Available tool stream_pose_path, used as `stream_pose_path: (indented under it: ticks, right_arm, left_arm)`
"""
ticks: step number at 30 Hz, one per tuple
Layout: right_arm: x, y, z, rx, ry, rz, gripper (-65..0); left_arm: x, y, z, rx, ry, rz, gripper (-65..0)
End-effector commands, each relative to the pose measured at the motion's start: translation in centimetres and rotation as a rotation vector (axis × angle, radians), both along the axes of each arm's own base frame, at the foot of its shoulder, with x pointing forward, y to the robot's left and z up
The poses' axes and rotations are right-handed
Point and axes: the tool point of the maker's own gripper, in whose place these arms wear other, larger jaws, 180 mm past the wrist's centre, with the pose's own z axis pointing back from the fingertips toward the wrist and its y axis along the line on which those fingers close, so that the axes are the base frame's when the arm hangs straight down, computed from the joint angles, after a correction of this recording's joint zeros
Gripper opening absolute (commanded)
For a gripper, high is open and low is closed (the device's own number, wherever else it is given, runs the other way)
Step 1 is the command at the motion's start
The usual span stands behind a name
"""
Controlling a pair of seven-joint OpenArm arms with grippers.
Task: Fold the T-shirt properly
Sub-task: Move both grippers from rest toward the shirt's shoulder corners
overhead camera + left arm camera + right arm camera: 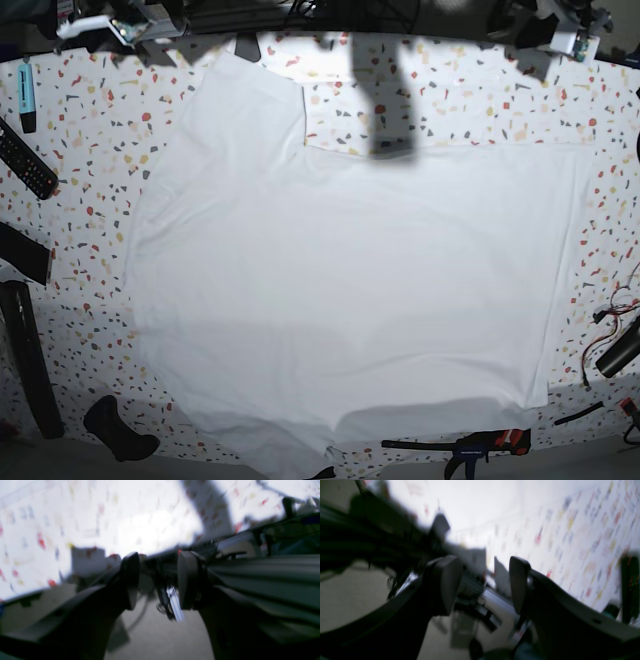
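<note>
White T-shirt [340, 290] lies flat (one sleeve out) on the speckled table [90, 150]; both arms' jaws released, empty.

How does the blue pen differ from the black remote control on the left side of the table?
The pen is light blue with a dark end; the remote control is black with buttons. The pen is shorter and points straight up the picture; the remote control lies slanted. Both rest on the speckled table, clear of the T-shirt.
</note>
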Motion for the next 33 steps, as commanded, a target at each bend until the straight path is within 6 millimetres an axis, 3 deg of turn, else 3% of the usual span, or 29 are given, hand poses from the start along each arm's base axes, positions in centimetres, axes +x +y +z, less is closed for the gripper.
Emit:
stream_pose_path:
  ticks: [1, 6, 14, 18, 26, 33]
  right_arm:
    - [0.5, 0.4, 0.6, 0.009, -0.022, 0.034, -30.7]
    - [2.4, -0.3, 0.9, -0.047, -0.054, 0.077, -30.7]
    - [4.0, -0.4, 1.5, -0.073, -0.097, 0.137, -30.7]
    - [4.6, 0.4, 2.0, 0.011, -0.093, 0.108, -30.7]
    - [4.1, 1.2, 1.9, 0.094, -0.047, 0.073, -30.7]
    - [3.9, 0.9, 1.6, 0.078, -0.028, 0.069, -30.7]
  left_arm:
    - [0.5, -0.1, 0.9, -0.012, -0.039, 0.006, -40.1]
    - [2.0, -0.6, 2.7, -0.065, -0.158, 0.02, -40.1]
    - [1.8, -0.6, 2.5, -0.059, -0.144, 0.017, -40.1]
    - [1.8, -0.2, 2.2, -0.024, -0.143, 0.009, -40.1]
    - [1.9, 0.1, 2.2, 0.01, -0.158, 0.003, -40.1]
    - [3.6, 0.5, 2.6, 0.05, -0.218, -0.005, -40.1]
